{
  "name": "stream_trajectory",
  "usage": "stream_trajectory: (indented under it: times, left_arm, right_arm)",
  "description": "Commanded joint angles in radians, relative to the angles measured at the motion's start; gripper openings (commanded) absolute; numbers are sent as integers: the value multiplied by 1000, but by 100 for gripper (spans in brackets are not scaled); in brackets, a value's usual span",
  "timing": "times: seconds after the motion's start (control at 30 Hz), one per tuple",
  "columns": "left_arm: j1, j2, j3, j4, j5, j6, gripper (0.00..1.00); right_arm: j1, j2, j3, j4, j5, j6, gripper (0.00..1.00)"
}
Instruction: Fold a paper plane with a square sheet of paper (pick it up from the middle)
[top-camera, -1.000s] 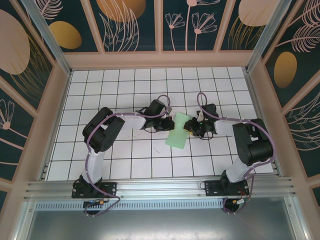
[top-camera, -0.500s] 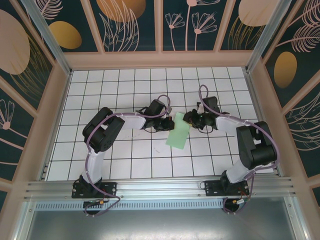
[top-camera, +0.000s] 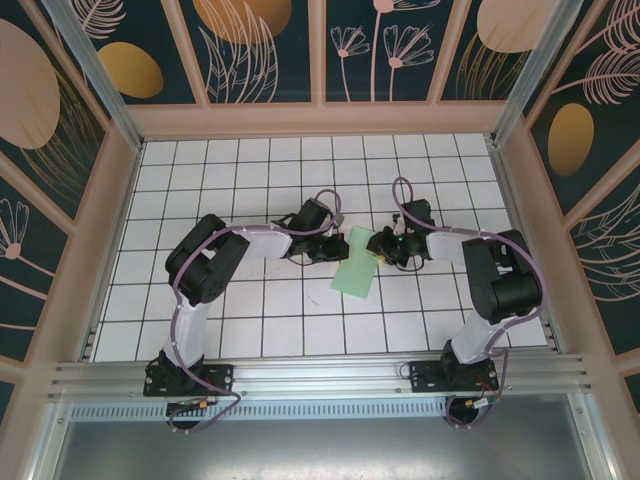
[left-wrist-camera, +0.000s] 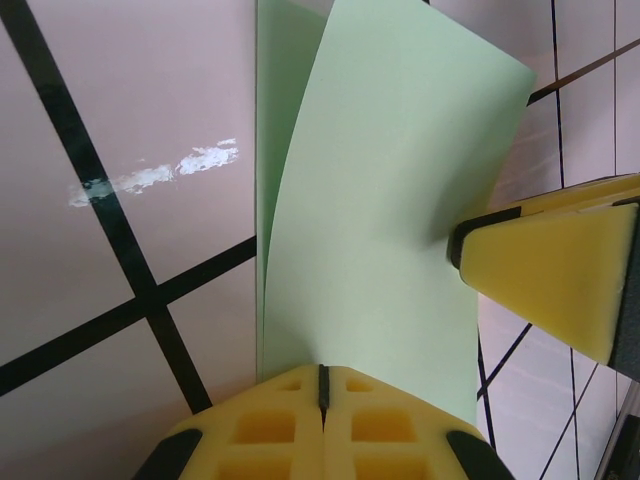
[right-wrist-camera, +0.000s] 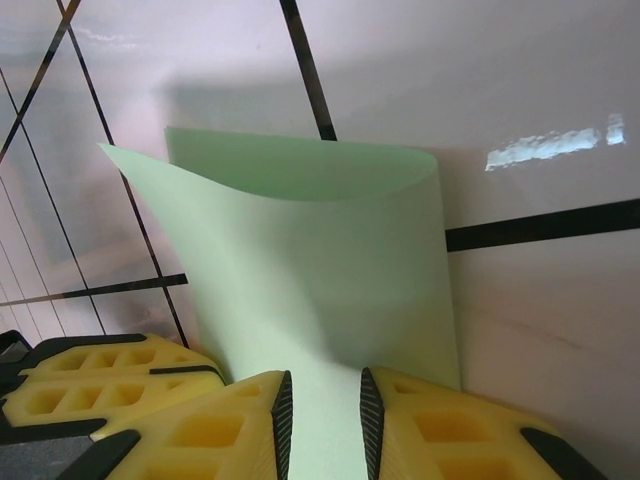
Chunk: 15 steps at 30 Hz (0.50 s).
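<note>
Paper first, in the top external view: the square sheet of paper (top-camera: 355, 265) sits near the middle of the worktop (top-camera: 240, 170), doubled over loosely, not lying flat. The left hand (top-camera: 338, 248) is at its 10 o'clock and the right hand (top-camera: 378, 248) at its 2 o'clock. Each arm reaches in from its own side to take one side of the far end. I judge this to be a hold for laying one half over the other so the first fold can be set.

In the left wrist view, the left hand (left-wrist-camera: 322, 375) fills the 6 o'clock edge. Its two yellow pads are pressed together with no gap at the seam, pinching the near edge of the sheet. The green runs up toward 12 o'clock in two layers, the upper one bowed over the lower (a curve, not a crease). One of the right hand's fingers (left-wrist-camera: 545, 270) comes in from 3 o'clock and meets the upper layer.

In the right wrist view, the right hand (right-wrist-camera: 322, 385) sits at 6 o'clock with its fingers parted a little and the sheet running through the narrow gap. From this angle I cannot tell whether the pads bear on the paper or merely straddle it. The curled far end stands off the worktop toward 12 o'clock.
</note>
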Motion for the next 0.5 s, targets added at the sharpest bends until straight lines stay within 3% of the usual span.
stream_trajectory:
  times: [0.0, 0.47]
  left_arm:
    - [-6, 60, -17, -108, -64, 27, 0]
    - [-5, 58, -14, -108, -59, 27, 0]
  right_arm:
    - [-7, -69, 51, -43, -14, -25, 30]
    - [-33, 43, 95, -25, 2, -52, 30]
